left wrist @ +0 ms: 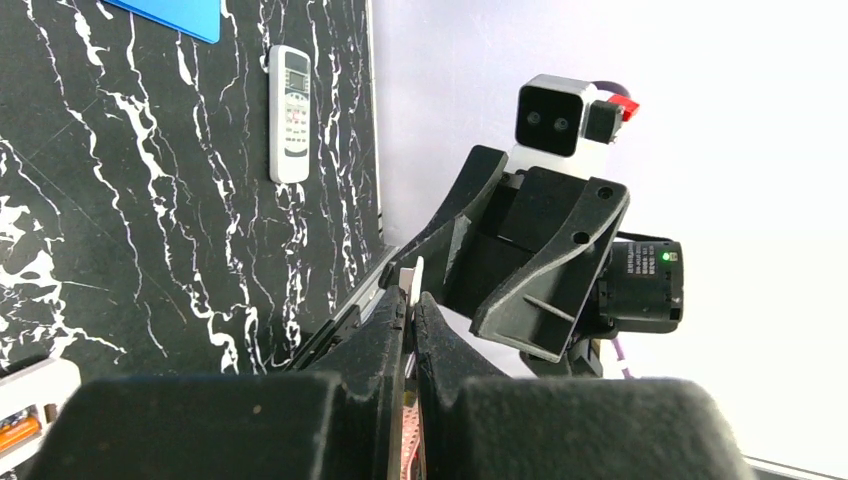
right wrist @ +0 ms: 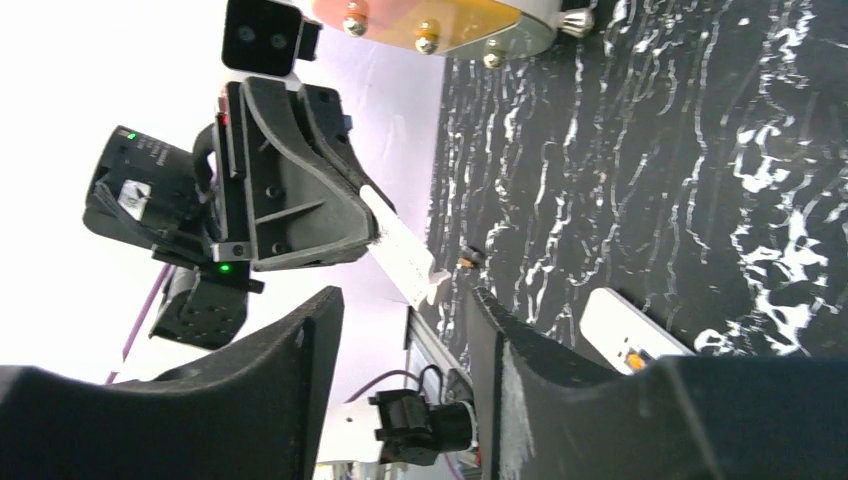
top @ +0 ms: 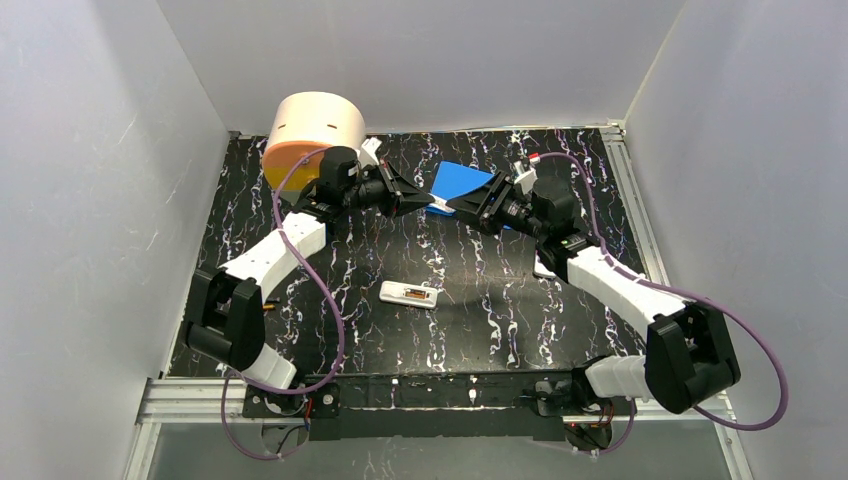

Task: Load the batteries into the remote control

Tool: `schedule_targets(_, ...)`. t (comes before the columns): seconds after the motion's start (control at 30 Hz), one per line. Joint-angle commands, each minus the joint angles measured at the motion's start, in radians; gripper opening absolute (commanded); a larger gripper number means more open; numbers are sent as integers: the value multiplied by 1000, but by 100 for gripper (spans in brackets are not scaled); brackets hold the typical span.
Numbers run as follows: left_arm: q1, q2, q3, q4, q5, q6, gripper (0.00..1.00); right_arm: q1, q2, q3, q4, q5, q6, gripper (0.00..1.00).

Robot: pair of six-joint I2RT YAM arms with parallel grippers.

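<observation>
Left gripper (left wrist: 410, 305) is clamped shut on a white strip (right wrist: 400, 250), presumably offered across to the half-open, empty right gripper (right wrist: 405, 305).

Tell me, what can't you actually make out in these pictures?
- Top view: the second remote is mostly covered by the right arm.
- Top view: the open remote is too small to count its batteries; the left wrist view cuts it off at the edge.
- Right wrist view: the white strip in the left gripper reaches between the open fingers of the right gripper; contact is unclear.
- Top view: the blue sheet is partly hidden by both grippers.
</observation>
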Motion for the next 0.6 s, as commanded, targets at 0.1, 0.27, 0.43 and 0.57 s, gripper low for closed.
schedule_targets(0.1,2,-34,14,44,-8,-49,0,0,43,19,168,-47,112,53)
schedule_targets(0.27,1,-38,9,50,-5,-56,0,0,50,34,159,-46,108,45)
schedule_targets(0.43,2,-41,1,53,2,-59,0,1,70,47,170,-64,111,34)
schedule_targets(0.57,1,-44,-11,60,8,-62,0,0,85,56,174,-77,126,28)
